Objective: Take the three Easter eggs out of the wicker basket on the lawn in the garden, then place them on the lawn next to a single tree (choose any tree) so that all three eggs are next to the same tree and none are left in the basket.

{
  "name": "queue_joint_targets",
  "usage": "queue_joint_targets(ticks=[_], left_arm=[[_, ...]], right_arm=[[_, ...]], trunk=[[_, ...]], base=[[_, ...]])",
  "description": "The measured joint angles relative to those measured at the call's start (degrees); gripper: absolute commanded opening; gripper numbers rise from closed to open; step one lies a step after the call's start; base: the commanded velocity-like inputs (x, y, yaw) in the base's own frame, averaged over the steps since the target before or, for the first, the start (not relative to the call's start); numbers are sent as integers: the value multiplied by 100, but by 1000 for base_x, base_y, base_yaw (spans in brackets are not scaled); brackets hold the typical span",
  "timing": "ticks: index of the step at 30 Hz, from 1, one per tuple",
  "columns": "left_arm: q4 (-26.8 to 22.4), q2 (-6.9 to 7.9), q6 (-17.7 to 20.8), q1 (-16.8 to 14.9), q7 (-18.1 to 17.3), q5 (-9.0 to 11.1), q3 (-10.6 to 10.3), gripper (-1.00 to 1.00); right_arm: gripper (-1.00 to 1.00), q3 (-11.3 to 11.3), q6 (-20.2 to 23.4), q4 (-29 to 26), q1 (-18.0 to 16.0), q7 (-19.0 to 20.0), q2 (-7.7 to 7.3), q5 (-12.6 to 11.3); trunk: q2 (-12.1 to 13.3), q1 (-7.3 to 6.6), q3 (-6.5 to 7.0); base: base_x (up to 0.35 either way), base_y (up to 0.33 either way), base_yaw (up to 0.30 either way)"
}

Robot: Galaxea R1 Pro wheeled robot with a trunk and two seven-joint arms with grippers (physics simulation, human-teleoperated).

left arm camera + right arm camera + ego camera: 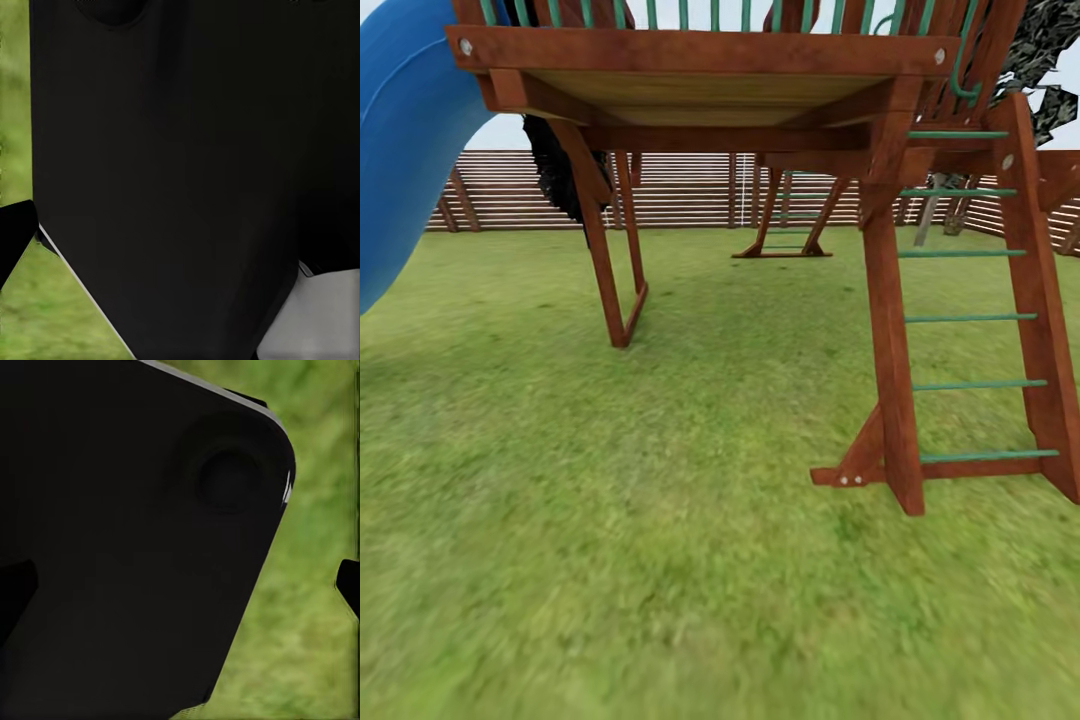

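Green lawn (660,560) fills the ground ahead, running back to a brown slat fence (690,190). Right in front stands a wooden playset (710,70), its blue slide (405,140) curving down at the left and a ladder with 6 green rungs (970,320) at the right. Both wrist cameras look onto a dark robot panel (180,180) with blurred grass beside it (315,585). Whether either claw is clenched or released, I cannot tell; dark finger tips (349,585) barely edge in.
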Motion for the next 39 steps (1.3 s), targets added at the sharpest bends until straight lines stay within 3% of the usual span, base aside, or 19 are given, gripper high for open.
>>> queue_joint_targets(ticks=[39], left_arm=[[0,5,0,0,-5,0,-10,100]], right_arm=[[100,-3,0,0,0,0,0,-2]], trunk=[[0,0,0]], base=[[332,0,0]])
